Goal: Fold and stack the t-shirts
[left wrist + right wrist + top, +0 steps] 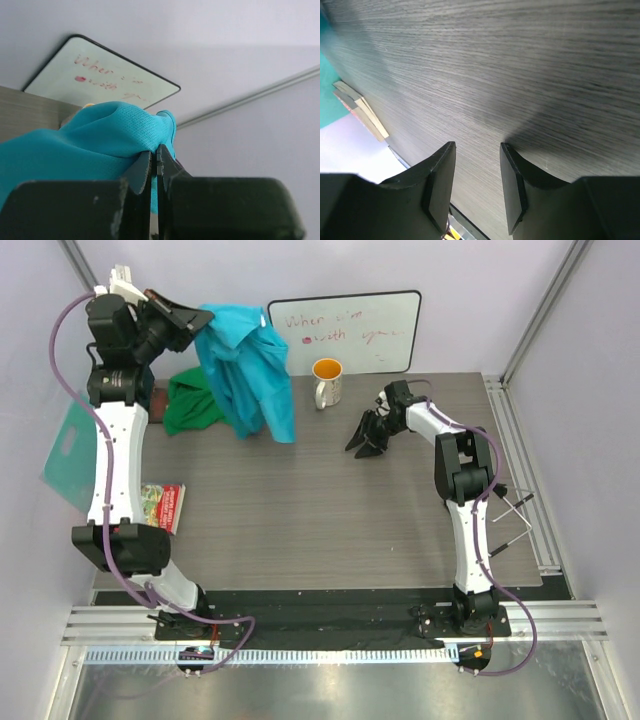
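At far-left of the table (330, 530), the left gripper (192, 320) is raised high and clamped shut on a bunched edge of the turquoise t-shirt (245, 370). The left wrist view shows the jaws pinched together w/ mesh cloth (90, 145) squeezed between them.

The shirt hangs from that one pinch, so its long axis runs roughly top-to-bottom. The lower end drapes down and slants toward the robot's right, ending near the table surface. The green t-shirt (190, 405) lies crumpled on the table just behind and left of the hanging one; can't tell if they touch.

The right gripper (365, 440) sits low near the table, jaws partly apart w/ nothing between them. The right wrist view shows only bare wood grain between the fingertips (451, 150). It's near the mug (327, 380), on its near-right side.

Key relation: the shirt's free lower end lies to the right gripper's left, w/ open tabletop between them. The left arm is occupied, so the right arm is the nearer free one. Probably it stays where it is while the left arm lowers the shirt onto the table.
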### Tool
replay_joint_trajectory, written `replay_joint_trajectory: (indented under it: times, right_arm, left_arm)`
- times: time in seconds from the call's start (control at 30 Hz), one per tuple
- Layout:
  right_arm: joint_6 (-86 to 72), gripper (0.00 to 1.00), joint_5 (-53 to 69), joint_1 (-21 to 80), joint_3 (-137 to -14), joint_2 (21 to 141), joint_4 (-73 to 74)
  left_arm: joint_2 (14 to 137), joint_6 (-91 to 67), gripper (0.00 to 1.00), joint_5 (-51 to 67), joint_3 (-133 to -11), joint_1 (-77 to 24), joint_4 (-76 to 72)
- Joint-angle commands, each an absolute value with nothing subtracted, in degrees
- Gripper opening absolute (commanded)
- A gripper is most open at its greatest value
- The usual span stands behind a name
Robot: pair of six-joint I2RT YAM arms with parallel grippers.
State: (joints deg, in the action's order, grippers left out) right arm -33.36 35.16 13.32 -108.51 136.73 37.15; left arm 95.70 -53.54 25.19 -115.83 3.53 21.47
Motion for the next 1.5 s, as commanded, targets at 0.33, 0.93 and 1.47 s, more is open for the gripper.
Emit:
replay_joint_trajectory:
  times: [0.33,0.93,1.47]
  right_arm:
    - [-35.68,0.45,35.25,13.27,-108.2,136.85,35.6]
    - [-40.79,0.47,32.43,11.78,-112.67,126.74,41.83]
    - [-41.39,0.58,39.55,15.11,-99.76,123.04,38.67]
  left_arm:
    - [84.72,-63.55,0.0,47.8,-85.01,0.53,17.55]
    - [123.74,-44.65,0.0,54.48,-98.16,-15.81,48.26]
    - [117.33,-51.15,0.0,42.8,-87.46,-9.84,35.86]
